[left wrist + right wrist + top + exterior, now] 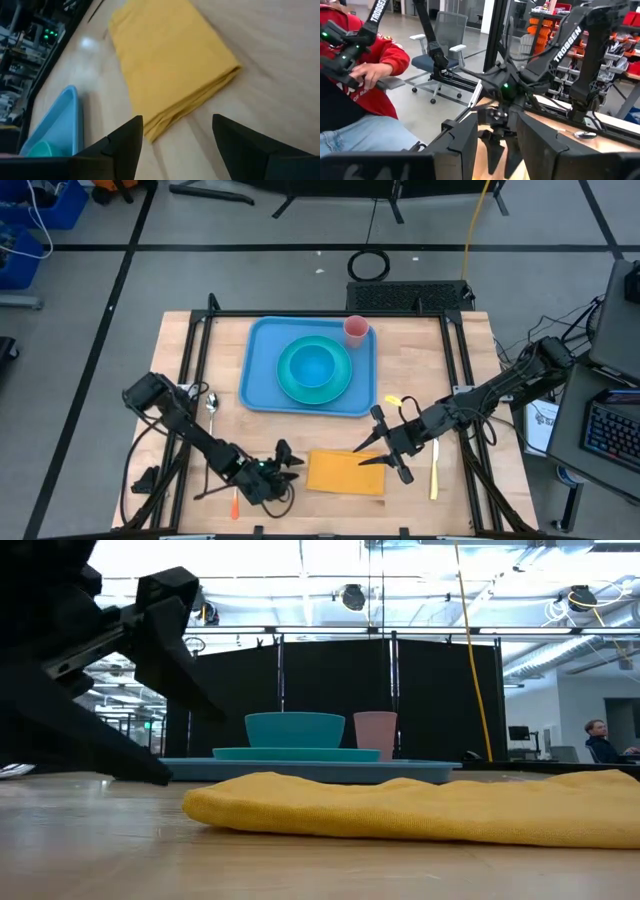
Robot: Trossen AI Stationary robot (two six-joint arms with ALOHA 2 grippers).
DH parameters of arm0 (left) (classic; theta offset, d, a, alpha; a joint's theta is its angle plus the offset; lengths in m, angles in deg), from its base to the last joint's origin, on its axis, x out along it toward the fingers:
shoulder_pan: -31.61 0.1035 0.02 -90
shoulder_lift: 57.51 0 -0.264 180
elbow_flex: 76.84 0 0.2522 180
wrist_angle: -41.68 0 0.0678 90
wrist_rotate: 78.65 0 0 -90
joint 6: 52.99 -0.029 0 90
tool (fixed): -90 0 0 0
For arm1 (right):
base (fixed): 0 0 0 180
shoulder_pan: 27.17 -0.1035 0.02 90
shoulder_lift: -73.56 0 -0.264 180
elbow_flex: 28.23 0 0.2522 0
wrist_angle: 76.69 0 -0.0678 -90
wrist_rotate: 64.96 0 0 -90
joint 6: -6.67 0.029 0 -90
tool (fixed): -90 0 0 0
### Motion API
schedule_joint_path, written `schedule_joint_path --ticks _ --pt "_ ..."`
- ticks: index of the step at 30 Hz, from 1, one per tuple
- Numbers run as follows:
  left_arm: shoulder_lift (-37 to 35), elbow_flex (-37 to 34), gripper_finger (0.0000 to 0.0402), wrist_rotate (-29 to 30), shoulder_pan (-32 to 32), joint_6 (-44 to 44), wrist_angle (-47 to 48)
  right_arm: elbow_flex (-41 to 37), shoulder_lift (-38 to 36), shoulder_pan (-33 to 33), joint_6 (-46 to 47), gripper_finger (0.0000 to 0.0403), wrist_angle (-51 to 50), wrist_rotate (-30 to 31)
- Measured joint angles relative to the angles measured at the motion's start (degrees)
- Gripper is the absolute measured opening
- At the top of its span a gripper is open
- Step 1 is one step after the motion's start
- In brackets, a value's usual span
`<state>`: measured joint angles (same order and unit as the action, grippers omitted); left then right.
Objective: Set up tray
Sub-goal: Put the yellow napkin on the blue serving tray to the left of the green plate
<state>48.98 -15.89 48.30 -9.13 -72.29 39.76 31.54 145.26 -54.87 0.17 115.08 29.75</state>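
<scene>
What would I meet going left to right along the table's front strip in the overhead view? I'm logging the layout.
Orange-handled utensil → left claw → yellow napkin → right claw → yellow utensil.

A: What's holding everything?

B: A wooden table (190, 350).

A: And lying straight on it?

B: The tray (262, 345) toward twelve o'clock, a yellow napkin (345, 472) at six, a spoon (212, 404) at nine, and yellow cutlery (434, 470) near four.
</scene>
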Motion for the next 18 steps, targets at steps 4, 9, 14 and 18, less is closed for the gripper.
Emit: schedule_joint_path --ticks 4,9,14,18 --pt "1.3 2.7 0.0244 -0.9 -0.3 -0.7 2.7 -1.3 0.0 0.0 0.1 0.0128 0.3 0.0" --pt "2.9 4.6 0.0244 -4.4 -0.3 -0.5 4.2 -2.4 0.0 0.0 0.0 0.0128 3.6 0.0" --pt "3.2 5.9 0.0244 -5.4 -0.9 -3.1 3.7 -2.6 0.0 0.0 -0.1 0.0128 3.7 0.0" --pt "3.3 6.0 0.0243 -8.8 -0.9 -2.1 3.6 -2.6 0.0 0.0 0.0 0.0128 3.6 0.0"
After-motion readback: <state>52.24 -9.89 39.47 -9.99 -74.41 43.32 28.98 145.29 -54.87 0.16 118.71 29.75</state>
